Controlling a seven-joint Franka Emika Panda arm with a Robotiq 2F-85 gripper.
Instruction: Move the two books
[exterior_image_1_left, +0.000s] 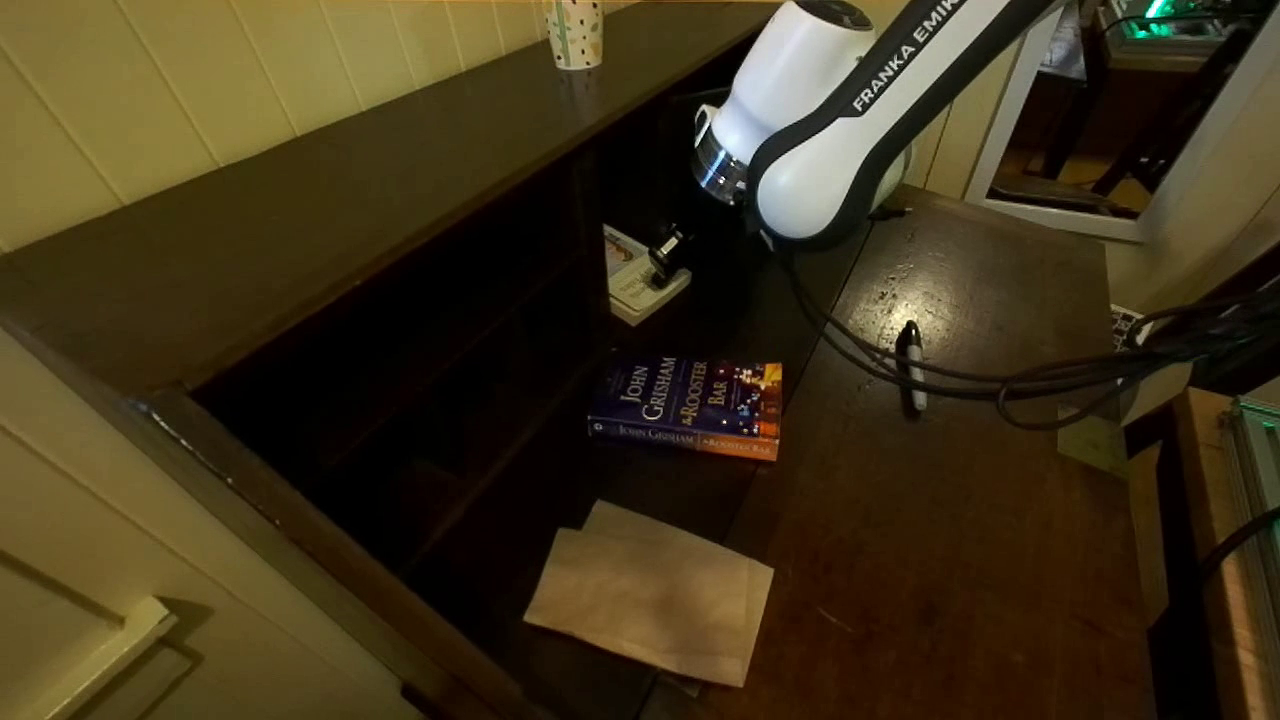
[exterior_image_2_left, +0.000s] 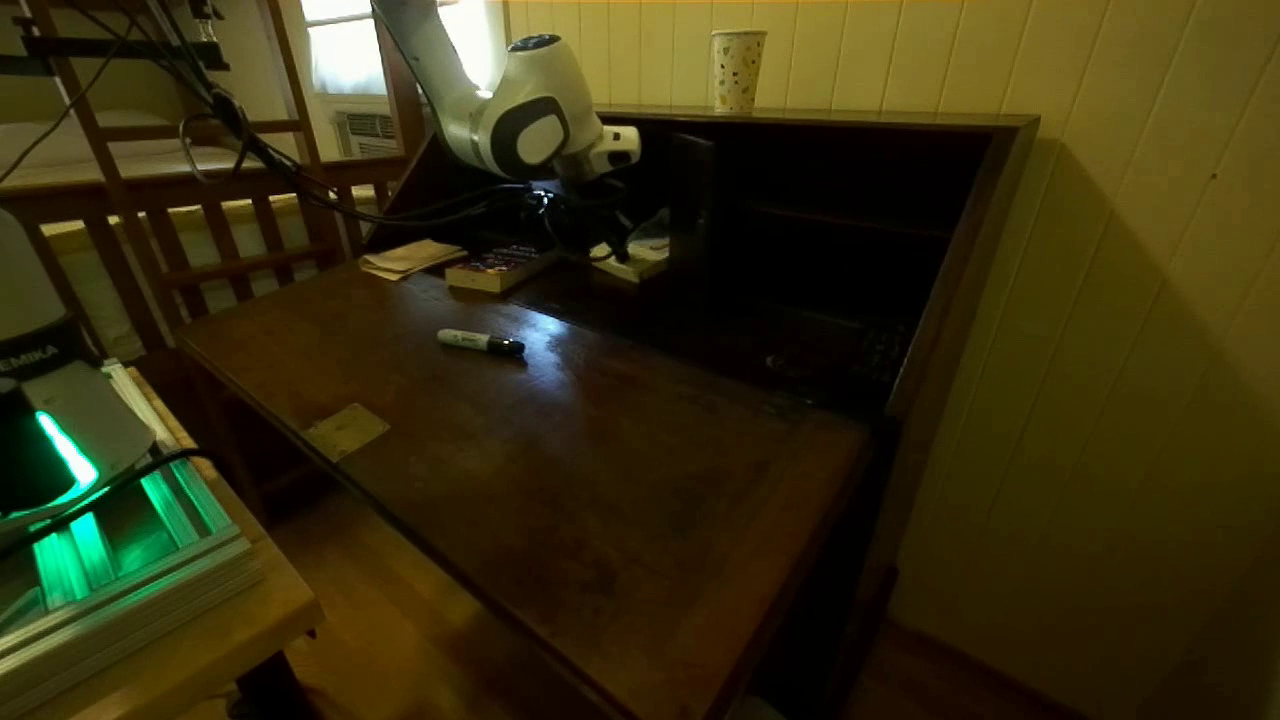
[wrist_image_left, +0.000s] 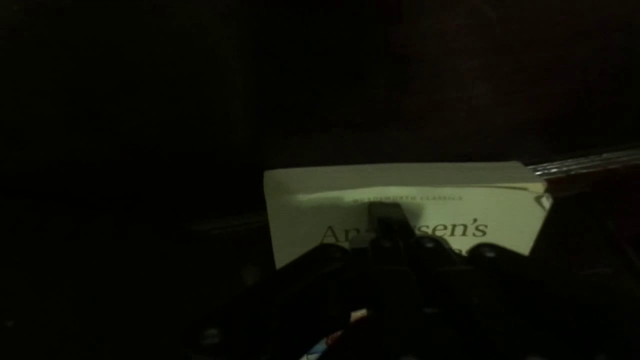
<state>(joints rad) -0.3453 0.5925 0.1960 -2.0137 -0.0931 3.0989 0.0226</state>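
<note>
**Pale book (exterior_image_1_left: 636, 284) under the gripper (wrist_image_left: 390, 222), dark blue book (exterior_image_1_left: 690, 410) lying apart**

The pale book rests on the desk (exterior_image_1_left: 960, 560) near the dark blue book, a gap between them. From where I stand the fingers look pressed together, pinching nothing, their tips down at the pale cover — touching or just above, I can't tell. The dark blue book lies flat and ungripped.

I'd judge moving the pale book to be the step in hand, by a push or drag, since the fingers don't straddle its edges. The next move seems to call for light, steady pressure — or, if it lies where it's wanted, a clean rise and a turn to the dark blue one.

The dark blue cover reads "John Grisham" and "The Rooster Bar", both again along the spine; the pale one has what I take for a faint "Wordsworth Classics", and "An…sen's", broken by a finger.

Across the dark blue book from the pale one is a tan sheet of paper (exterior_image_1_left: 655, 600); in front of the dark blue book lies a marker (exterior_image_2_left: 470, 341), its print too small for me; higher up stands a speckled cup (exterior_image_2_left: 737, 72). The arm (exterior_image_1_left: 815, 180) reads "FRANKA EMIK" before running out of view.
</note>
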